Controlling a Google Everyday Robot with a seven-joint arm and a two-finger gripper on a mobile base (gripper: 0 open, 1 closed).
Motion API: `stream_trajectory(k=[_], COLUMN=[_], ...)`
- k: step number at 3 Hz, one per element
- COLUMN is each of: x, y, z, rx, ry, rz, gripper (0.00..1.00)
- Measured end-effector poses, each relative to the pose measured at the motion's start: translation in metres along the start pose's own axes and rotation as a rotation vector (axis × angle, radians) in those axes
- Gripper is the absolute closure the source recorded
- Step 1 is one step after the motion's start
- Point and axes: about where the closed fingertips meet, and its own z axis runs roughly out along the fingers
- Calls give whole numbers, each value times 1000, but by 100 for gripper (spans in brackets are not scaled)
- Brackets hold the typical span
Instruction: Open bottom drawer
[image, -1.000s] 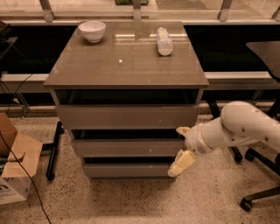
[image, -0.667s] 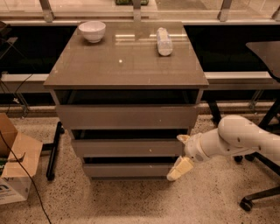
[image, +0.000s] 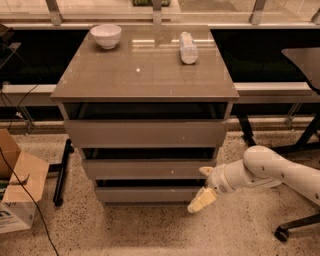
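Note:
The grey-brown cabinet (image: 145, 75) has three flat handleless fronts. The bottom drawer (image: 147, 194) is the narrowest and lowest front, just above the floor, and it looks closed. My gripper (image: 202, 186) is at the drawer's right end, coming in from the right on a white arm (image: 265, 170). It is open: one cream fingertip (image: 205, 171) is near the gap above the drawer and the other (image: 199, 202) hangs at its lower right corner. I cannot tell whether either finger touches the front.
A white bowl (image: 106, 35) and a lying white bottle (image: 188, 47) rest on the cabinet top. A cardboard box (image: 17, 190) stands on the floor at left. A chair base with a caster (image: 282, 232) is at lower right. A dark table edge (image: 302, 57) is at right.
The arm has dropped lower. The gripper has stayed at the right end of the bottom drawer, fingers still spread. The drawer has not moved.

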Motion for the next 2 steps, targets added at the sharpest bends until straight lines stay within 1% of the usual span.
stream_trajectory(k=[1, 2], x=[10, 29], y=[-1, -10], z=[24, 61], rx=[6, 28], ry=[42, 64], rz=[52, 111], gripper=[0, 0])
